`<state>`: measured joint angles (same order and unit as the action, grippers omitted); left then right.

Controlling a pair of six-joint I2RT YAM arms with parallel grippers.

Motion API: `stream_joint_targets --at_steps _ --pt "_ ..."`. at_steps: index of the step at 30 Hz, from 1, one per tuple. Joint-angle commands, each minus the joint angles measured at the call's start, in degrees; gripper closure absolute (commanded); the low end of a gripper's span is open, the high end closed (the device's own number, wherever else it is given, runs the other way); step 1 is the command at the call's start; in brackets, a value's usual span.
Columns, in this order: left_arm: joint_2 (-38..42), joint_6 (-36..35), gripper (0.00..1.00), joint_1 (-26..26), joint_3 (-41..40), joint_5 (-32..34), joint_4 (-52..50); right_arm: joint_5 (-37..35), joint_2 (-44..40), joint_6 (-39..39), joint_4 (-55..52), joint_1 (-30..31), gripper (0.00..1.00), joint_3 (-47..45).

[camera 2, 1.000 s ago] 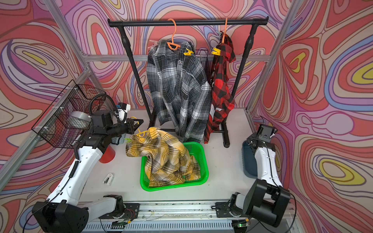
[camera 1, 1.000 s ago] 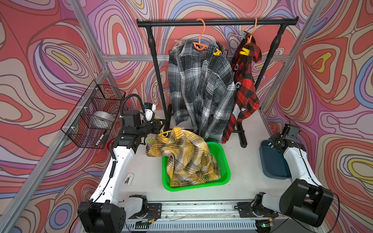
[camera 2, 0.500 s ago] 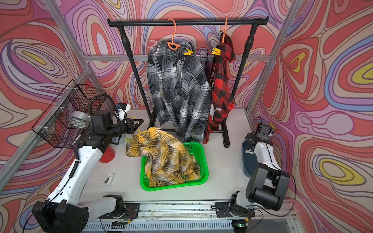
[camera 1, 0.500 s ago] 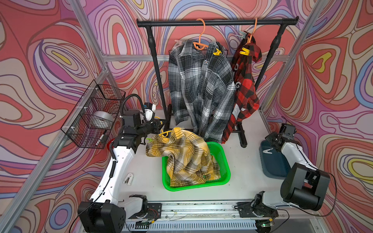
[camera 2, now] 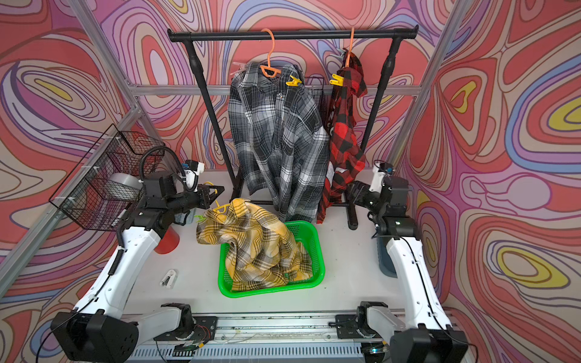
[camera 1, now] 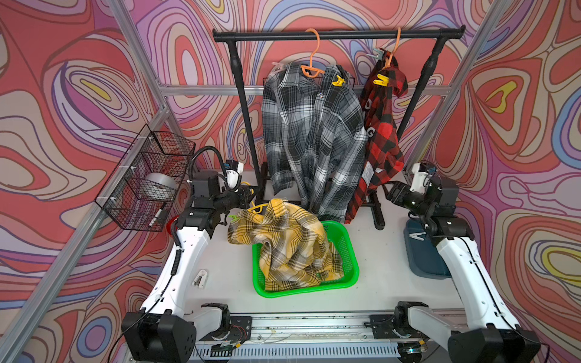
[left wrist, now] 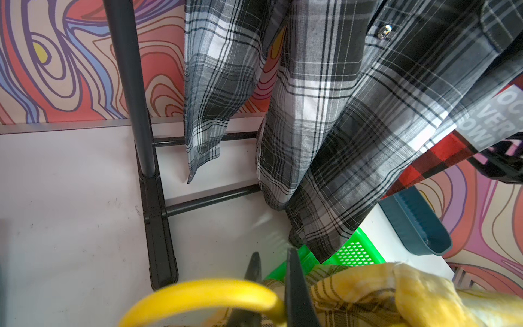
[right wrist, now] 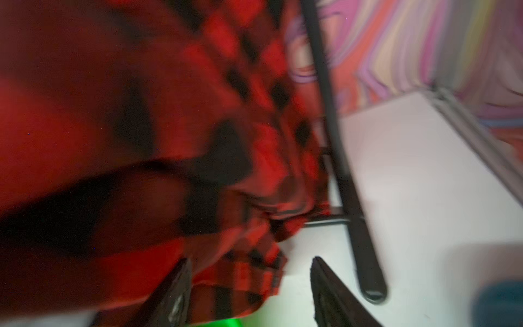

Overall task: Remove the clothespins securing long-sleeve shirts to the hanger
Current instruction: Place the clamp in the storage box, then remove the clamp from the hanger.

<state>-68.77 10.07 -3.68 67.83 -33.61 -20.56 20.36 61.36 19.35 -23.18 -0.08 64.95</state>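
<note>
The rack (camera 1: 338,34) stands at the back of the bench (camera 1: 386,276). It carries the grey shirt (camera 1: 311,135) and, just beside it, the bunched red shirt (camera 1: 380,138), both on orange hangers (camera 1: 311,63). The yellow shirt (camera 1: 283,239) is off the rack. It lies heaped in the basket (camera 1: 342,251), with its upper part lifted over the rim toward the left arm.

The left fingers (left wrist: 295,283) are pressed together on the yellow hanger (left wrist: 203,288), which carries that shirt. The right fingers (right wrist: 328,286) are spread and empty, low beside the red hem. That view is smeared, so I cannot tell whether cloth touches them.

The pins sit high: grey's pin (camera 1: 338,82) at a shoulder, red's pin (camera 1: 380,80) near its hanger, and a pale pin (camera 1: 375,56) by the hook above. A loose pin (camera 1: 200,279) lies on the bench.

As I judge it, the main risk is the right fingers closing on or snagging the red hem. A tug there could drag shirt and hanger off the rack. The red shirt looks held at one side only, so freeing its pin may let it slide to the bench, missing the basket. If the left fingers slacken, the yellow hanger would likely drop and pull more cloth over the rim.
</note>
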Motion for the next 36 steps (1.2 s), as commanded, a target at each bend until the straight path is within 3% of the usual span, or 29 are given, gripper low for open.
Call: stream_joint_targets --at_steps 1,3,7,12,17,24,30,36 --pt "0.0 -1.0 1.0 0.3 1.4 -1.4 1.7 11.6 -2.1 -7.4 -4.2 6.0 0.32 4.3" --pt "0.0 -1.2 1.0 0.3 1.6 -1.4 1.5 17.0 -1.7 -11.5 -7.3 10.4 0.33 7.7" --pt "-0.6 -1.4 1.0 0.3 1.9 -2.0 0.9 16.6 1.7 -17.0 -14.0 18.3 0.33 13.7" --pt "-1.2 -1.8 1.0 0.4 2.9 -2.2 -0.1 7.5 7.8 -20.2 -18.6 30.9 0.34 21.3" --pt "-1.6 -1.7 1.0 0.4 3.4 -2.5 0.0 1.6 19.6 -22.4 -24.1 40.7 0.35 30.9" --pt "-1.6 -1.9 1.0 0.3 3.8 -2.6 -0.2 2.7 30.8 -24.2 -27.0 43.8 0.37 40.0" --pt "-1.4 -1.5 1.0 0.3 4.6 -3.2 0.0 -1.0 37.5 -26.1 -30.5 46.0 0.39 46.8" --pt "-0.9 -0.3 1.0 0.3 4.7 -5.0 1.4 -2.4 39.2 -26.4 -30.1 46.2 0.52 47.4"
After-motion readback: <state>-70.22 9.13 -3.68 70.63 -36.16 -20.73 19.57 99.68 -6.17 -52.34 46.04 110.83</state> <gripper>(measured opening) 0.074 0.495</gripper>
